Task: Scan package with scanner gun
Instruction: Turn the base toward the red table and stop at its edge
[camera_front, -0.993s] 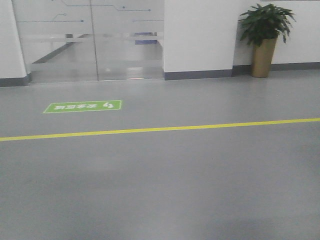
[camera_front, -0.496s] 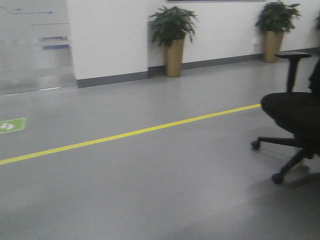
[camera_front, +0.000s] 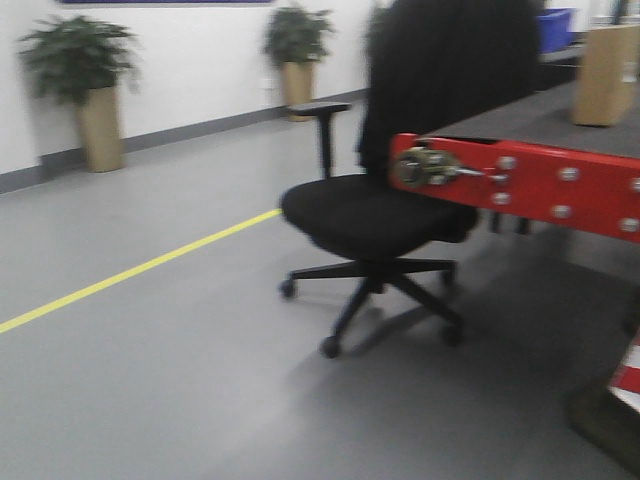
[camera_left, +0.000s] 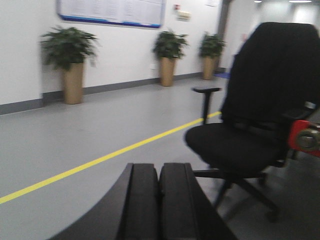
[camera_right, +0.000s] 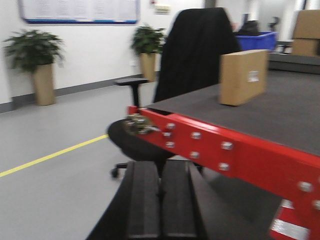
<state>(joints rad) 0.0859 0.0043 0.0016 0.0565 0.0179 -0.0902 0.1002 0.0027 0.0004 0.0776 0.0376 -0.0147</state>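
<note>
The package (camera_right: 243, 76) stands upright on the dark table top (camera_right: 280, 110), its white label (camera_right: 253, 76) turned toward me. It sits well ahead of my right gripper (camera_right: 160, 175) and off to its right, nowhere near touching. That gripper's two black fingers (camera_right: 142, 200) are pressed flat together with nothing between them, low in front of the table's red rim (camera_right: 250, 160). My left gripper (camera_left: 159, 175) is likewise closed and empty, facing a black office chair (camera_left: 225, 147), with a yellow floor line (camera_left: 100, 161) and potted plants (camera_left: 70, 55) beyond.
</note>
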